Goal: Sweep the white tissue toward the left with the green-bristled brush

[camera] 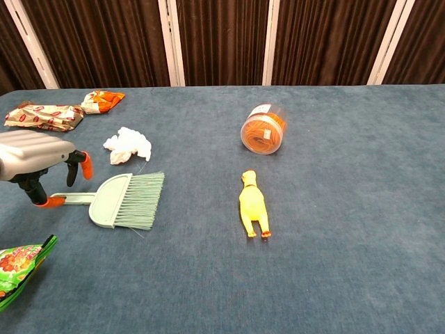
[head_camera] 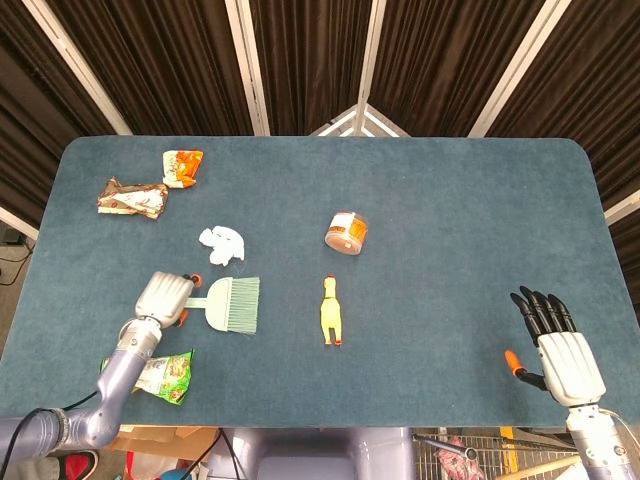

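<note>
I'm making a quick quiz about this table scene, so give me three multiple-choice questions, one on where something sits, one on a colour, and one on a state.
1. Where does the white tissue lie relative to the brush?
A. Just beyond its bristles
B. Under the jar
C. Beside the right hand

2. What colour is the rubber chicken?
A. Green
B. Yellow
C. White

3. How is the jar positioned?
A. Upright
B. On its side
C. Held by a hand

Answers: 1 A, the tissue sits farther up the table than the bristles. 2 B, its body is yellow. 3 B, its round end faces the chest camera.
</note>
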Motion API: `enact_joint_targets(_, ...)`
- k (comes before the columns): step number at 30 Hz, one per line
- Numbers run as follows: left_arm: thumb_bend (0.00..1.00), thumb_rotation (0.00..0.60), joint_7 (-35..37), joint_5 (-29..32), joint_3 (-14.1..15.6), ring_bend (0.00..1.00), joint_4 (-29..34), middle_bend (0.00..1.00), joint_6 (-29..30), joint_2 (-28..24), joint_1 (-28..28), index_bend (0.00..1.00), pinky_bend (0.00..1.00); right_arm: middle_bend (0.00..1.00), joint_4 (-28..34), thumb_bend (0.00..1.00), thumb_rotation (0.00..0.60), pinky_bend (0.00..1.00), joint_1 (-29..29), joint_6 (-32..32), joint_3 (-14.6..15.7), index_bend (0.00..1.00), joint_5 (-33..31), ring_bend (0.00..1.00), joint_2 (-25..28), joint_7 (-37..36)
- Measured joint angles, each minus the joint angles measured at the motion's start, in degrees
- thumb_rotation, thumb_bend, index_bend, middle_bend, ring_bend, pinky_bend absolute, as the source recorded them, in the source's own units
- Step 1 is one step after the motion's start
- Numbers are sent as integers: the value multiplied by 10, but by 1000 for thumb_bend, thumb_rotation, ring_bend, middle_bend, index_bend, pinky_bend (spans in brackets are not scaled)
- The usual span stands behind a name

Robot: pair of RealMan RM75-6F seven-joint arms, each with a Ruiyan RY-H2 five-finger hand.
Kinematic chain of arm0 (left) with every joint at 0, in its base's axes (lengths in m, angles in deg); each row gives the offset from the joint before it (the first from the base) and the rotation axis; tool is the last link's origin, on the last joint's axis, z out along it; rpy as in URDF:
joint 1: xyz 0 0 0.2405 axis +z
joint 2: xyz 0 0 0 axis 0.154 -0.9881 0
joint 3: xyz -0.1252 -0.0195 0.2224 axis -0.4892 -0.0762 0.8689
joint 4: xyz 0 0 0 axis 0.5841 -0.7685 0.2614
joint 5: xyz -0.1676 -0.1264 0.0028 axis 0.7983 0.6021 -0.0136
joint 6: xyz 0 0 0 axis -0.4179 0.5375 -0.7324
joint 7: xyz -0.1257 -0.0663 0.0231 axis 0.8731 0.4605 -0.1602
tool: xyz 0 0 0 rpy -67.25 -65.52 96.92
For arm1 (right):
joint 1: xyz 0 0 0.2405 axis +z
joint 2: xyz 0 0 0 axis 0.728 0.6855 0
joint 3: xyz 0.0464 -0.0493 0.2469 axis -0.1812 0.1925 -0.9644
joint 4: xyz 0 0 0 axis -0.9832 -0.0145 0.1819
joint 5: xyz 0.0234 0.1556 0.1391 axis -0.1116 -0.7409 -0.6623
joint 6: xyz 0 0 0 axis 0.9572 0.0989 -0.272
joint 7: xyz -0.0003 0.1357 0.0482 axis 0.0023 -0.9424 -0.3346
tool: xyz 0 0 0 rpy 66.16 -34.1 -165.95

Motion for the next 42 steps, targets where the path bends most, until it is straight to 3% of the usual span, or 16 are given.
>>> enact_joint_targets(12, 502, 600, 22, -61, 21, 1000, -42, 402, 9, 20, 15, 295, 982, 0, 0, 344, 600, 0, 0, 0, 0, 0, 1, 0, -1, 3)
enact_joint_targets(42, 509, 600, 18, -65, 12, 999, -67, 469, -6, 47, 22, 334, 982, 0, -1, 344, 600, 0, -2, 4, 0, 0, 3, 0, -2, 4)
